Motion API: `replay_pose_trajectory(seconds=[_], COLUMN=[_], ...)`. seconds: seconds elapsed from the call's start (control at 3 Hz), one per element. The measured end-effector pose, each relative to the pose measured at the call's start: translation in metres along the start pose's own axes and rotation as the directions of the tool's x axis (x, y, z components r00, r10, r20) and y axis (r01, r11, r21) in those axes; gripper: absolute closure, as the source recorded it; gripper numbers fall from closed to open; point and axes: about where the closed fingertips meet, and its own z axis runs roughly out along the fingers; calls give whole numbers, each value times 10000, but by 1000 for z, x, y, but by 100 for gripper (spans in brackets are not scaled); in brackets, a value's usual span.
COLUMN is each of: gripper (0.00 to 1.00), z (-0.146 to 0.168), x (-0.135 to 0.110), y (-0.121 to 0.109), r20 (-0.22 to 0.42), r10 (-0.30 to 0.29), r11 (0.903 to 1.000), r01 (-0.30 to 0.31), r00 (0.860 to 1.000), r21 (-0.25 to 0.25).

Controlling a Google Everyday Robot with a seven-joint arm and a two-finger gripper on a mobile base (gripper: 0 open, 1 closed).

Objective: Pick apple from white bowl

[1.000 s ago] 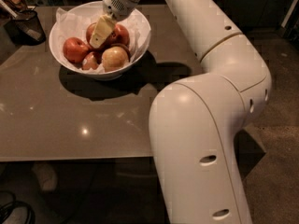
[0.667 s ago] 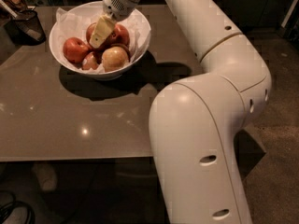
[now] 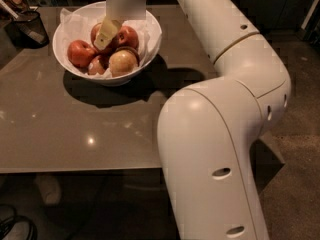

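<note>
Grey table (image 3: 75, 129), white bowl (image 3: 156, 36) on it — gripper (image 3: 107, 34) down in the bowl over the apple (image 3: 95, 32), barely moved in a second; jaws just closed — apple not yet lifted.

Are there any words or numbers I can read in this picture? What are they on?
None can be read.
The white bowl, the apples, the black mesh cup, the table and the robot arm show no legible text.
The gripper hangs over the apples in the bowl, with no label showing.
</note>
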Motion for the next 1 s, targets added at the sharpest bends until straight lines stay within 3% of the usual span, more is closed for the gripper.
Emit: replay_pose_trajectory(seconds=[0.67, 1.0], gripper=[100, 100], z=[-44, -66], x=[-26, -43], y=[18, 36], r20=[15, 507], r10=[-233, -825], r11=[9989, 9965], r01=[232, 817], r00=[9997, 9953], r21=[411, 176])
